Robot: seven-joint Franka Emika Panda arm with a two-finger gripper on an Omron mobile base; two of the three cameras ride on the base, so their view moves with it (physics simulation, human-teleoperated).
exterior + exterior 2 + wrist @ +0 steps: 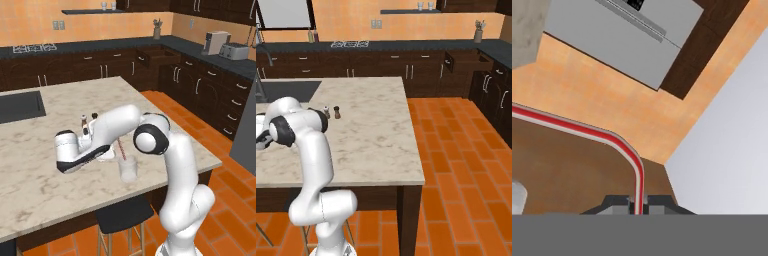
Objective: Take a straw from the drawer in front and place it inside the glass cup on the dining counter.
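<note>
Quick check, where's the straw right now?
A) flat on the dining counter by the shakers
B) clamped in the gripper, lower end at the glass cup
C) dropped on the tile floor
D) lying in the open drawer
B: the hand view shows the straw pinched between the shut fingertips of the gripper, and the left base view shows its lower end reaching into the glass cup on the dining counter.

The white arm bends low over the table, the red straw slanting down into the glass cup near its front edge, with the drawer open far behind.
</note>
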